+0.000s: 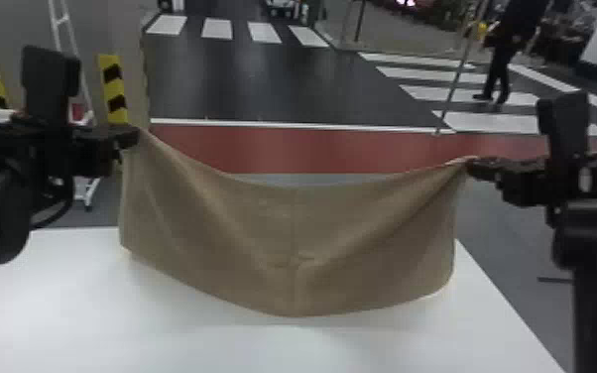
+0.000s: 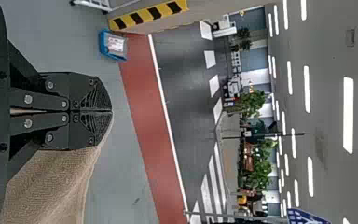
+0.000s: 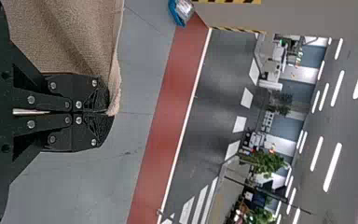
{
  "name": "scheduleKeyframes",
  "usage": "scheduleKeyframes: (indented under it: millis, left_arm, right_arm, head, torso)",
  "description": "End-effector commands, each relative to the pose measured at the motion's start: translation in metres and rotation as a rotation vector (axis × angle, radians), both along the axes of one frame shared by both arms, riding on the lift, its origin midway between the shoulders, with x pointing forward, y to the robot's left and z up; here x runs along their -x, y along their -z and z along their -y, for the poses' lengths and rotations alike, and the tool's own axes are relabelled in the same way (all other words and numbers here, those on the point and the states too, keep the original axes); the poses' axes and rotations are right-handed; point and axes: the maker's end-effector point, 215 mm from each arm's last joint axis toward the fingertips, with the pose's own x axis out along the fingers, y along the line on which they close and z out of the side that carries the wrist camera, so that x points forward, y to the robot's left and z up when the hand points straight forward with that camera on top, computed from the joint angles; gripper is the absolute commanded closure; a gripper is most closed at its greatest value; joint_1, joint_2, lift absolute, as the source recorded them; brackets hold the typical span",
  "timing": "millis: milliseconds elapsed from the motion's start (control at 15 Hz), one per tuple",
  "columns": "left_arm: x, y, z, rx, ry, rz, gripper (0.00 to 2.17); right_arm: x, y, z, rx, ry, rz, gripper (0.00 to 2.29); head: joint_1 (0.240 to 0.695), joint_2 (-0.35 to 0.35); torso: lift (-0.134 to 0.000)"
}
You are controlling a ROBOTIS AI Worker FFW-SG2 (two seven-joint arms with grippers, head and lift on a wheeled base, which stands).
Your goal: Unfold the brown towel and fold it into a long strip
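Towel (image 1: pixel 292 233) cloth, brown and opened out sideways, hangs across the middle of the head view, slung between the two end effectors. At the left of the frame, the left end effector (image 1: pixel 133 136) grips one upper corner; at the right, the right end effector (image 1: pixel 472 167) grips the opposite one, a little lower in the frame. The upper edge sags between these grips, and the lower edge bows downward toward the bottom centre. A faint vertical crease runs down the middle, crossed by a small wrinkle, and slanting folds spread from each held corner. White worktop (image 1: pixel 44 292) fills much of the lower frame, with the towel's lower part in front of it; whether the cloth touches that surface, I cannot tell. Behind, a red floor band (image 1: pixel 198 144) crosses the frame, with a dark roadway (image 1: pixel 263 79) above it and striped yellow-and-black markings (image 1: pixel 113 89) at upper left.

In the left wrist view, the left end effector (image 2: pixel 112 111) is closed, its fingers pressed together on the towel, whose fabric spreads away from the tips. A blue container (image 2: pixel 104 45) sits on the floor beside the red floor band.

In the right wrist view, the right end effector (image 3: pixel 110 113) is closed too, pinching the towel, with a bit of bunched edge standing past the fingertips.
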Motion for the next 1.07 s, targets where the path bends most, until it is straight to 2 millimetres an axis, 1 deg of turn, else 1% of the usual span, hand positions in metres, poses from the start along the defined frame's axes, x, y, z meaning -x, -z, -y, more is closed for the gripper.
scheduleKeyframes:
  millis: [0,67,133,200,267,333,400,467,533,600,667,733,800,867,933,1000]
  left_arm:
    - [-0.020,-0.049,-0.003,0.023,-0.008,0.056,1.32]
    - [-0.016,-0.067,-0.003,0.035,0.002,0.089,1.32]
    - [-0.006,-0.079,-0.011,0.046,0.000,0.110,1.32]
    - [0.008,-0.069,-0.023,0.056,-0.002,0.108,1.32]
    - [0.025,-0.050,-0.038,0.041,-0.007,0.102,1.32]
    - [0.040,-0.032,-0.048,0.022,-0.005,0.119,1.32]
    - [0.060,-0.013,-0.052,0.006,0.020,0.169,1.32]
    - [0.084,0.013,-0.063,-0.006,0.030,0.194,1.32]
    - [0.105,0.036,-0.072,-0.022,0.036,0.218,1.32]
    - [0.133,0.059,-0.082,-0.060,0.043,0.255,1.32]
    - [0.158,0.077,-0.085,-0.091,0.066,0.284,1.32]
    - [0.183,0.099,-0.092,-0.122,0.091,0.307,1.32]
    - [0.203,0.121,-0.100,-0.135,0.104,0.308,1.32]
    - [0.222,0.141,-0.113,-0.150,0.114,0.310,1.32]
    - [0.239,0.147,-0.122,-0.175,0.135,0.337,1.32]
    - [0.258,0.154,-0.129,-0.206,0.162,0.356,1.32]
  right_arm:
    - [-0.025,-0.062,0.008,-0.033,0.026,0.086,2.25]
    - [-0.025,-0.070,0.007,-0.059,0.023,0.097,2.25]
    - [-0.016,-0.075,0.009,-0.081,0.023,0.106,2.25]
    - [0.003,-0.064,0.012,-0.110,0.022,0.102,2.25]
    - [0.024,-0.038,0.007,-0.103,0.001,0.075,2.25]
    - [0.046,-0.013,0.005,-0.074,-0.016,0.058,2.25]
    - [0.073,0.013,-0.002,-0.029,-0.053,0.042,2.25]
    - [0.099,0.038,-0.012,0.017,-0.094,0.025,2.25]
    - [0.121,0.067,-0.024,0.063,-0.139,-0.009,2.25]
    - [0.142,0.095,-0.041,0.123,-0.205,-0.030,2.25]
    - [0.166,0.129,-0.057,0.165,-0.274,-0.076,2.25]
    - [0.187,0.155,-0.068,0.183,-0.322,-0.111,2.25]
    - [0.212,0.181,-0.078,0.205,-0.383,-0.155,2.25]
    - [0.233,0.201,-0.087,0.213,-0.438,-0.194,2.25]
    - [0.249,0.213,-0.093,0.213,-0.479,-0.224,2.25]
    - [0.263,0.221,-0.095,0.207,-0.508,-0.249,2.25]
  head:
    - [0.408,-0.183]
    - [0.375,-0.183]
    - [0.350,-0.182]
    - [0.326,-0.181]
    - [0.311,-0.180]
    - [0.306,-0.179]
    - [0.342,-0.170]
    - [0.378,-0.165]
    - [0.418,-0.161]
    - [0.463,-0.154]
    - [0.504,-0.146]
    - [0.589,-0.123]
    - [0.643,-0.108]
    - [0.689,-0.096]
    - [0.695,-0.080]
    - [0.695,-0.063]
  torso:
    - [-0.123]
    - [-0.123]
    - [-0.123]
    - [-0.123]
    - [-0.123]
    - [-0.123]
    - [-0.123]
    - [-0.123]
    - [-0.123]
    - [-0.123]
    - [-0.123]
    - [-0.123]
    - [-0.123]
    - [-0.123]
    - [-0.123]
    - [-0.123]
